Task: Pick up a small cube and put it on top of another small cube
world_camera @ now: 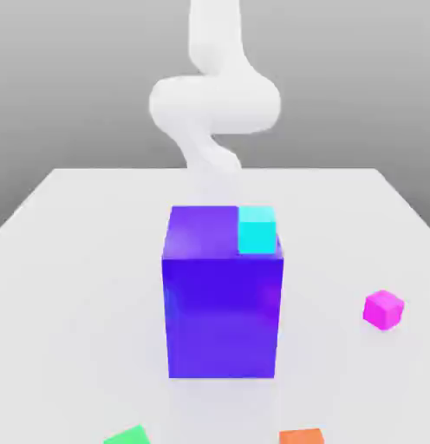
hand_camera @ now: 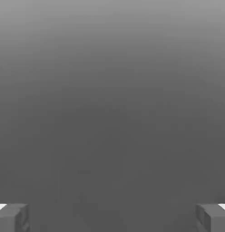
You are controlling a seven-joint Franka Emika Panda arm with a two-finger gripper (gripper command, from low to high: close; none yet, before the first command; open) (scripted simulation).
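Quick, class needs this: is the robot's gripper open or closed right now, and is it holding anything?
Gripper: open, fingers wide apart, holding nothing.

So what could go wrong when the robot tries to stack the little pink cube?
The pink cube is tiny, so the wide-open jaws could nudge it away instead of catching it. It sits well in from the table edge on the exterior view's right, so a bump would only slide it. The cyan cube sits at a corner of the tall blue block, so a clumsy drop could topple both.

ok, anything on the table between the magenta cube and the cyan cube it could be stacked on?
Nothing lies between them on the table. The tiny magenta-pink cube sits alone at the exterior view's right, but the small cyan cube rests atop the big blue-purple block, so it must be lifted over that block's edge.
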